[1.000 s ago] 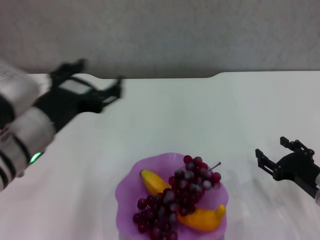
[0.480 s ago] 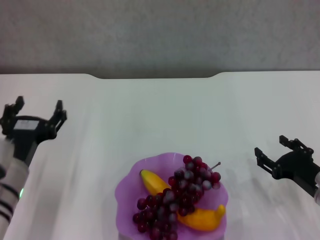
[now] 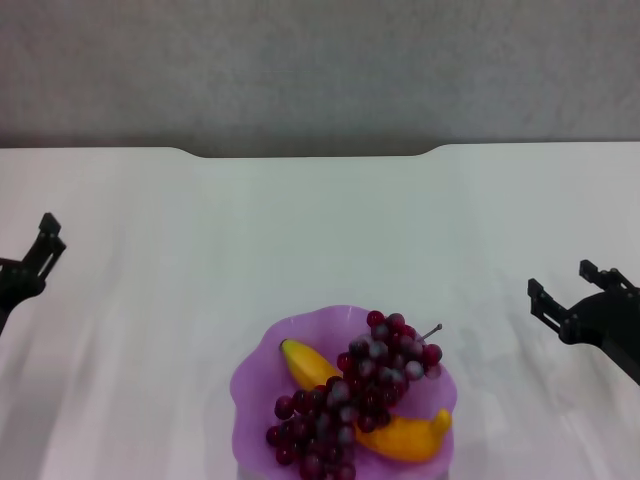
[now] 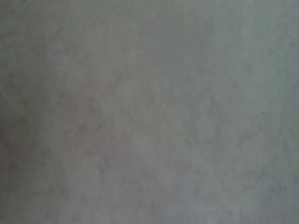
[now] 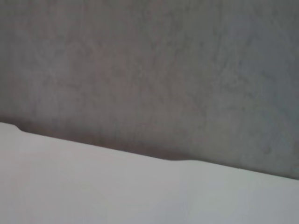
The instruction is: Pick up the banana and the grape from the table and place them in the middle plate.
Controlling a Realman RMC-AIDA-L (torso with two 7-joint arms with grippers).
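The purple scalloped middle plate sits at the near middle of the white table. The yellow-orange banana lies in it, its other end showing at the plate's near right. The dark red grape bunch lies across the banana's middle, its stem pointing right. My left gripper is at the far left edge of the head view, only one spread finger showing, empty and far from the plate. My right gripper is open and empty, low over the table to the plate's right.
The table's far edge has a notch against a grey wall. The right wrist view shows that wall and the table's far edge. The left wrist view shows only grey wall.
My left arm has swung back from the far left of the table to the left edge of the view. My right gripper has drawn back a little to the right. The fruit has not moved.
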